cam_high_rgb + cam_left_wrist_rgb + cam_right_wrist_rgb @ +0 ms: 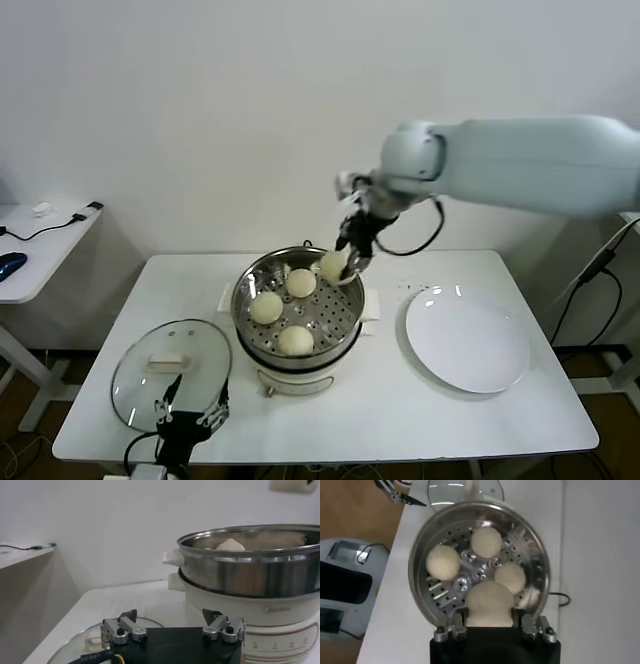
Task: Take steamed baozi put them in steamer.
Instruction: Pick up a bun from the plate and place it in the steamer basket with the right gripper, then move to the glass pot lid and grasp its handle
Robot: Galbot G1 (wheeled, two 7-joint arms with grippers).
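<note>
1. Above the steamer's (298, 345) back rim, centre frame, the right gripper (352, 262) clamps the fourth baozi (333, 265) — three others sit on the tray directly below.
2. Bottom left, the left gripper (190, 412) hangs open over the lid (172, 372) — farther off.

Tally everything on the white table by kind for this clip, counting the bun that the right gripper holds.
Baozi: 4, three on the steamer tray, one held in the right gripper over it
Steamer: 1
Glass lid: 1
White plate: 1
Total: 7
</note>
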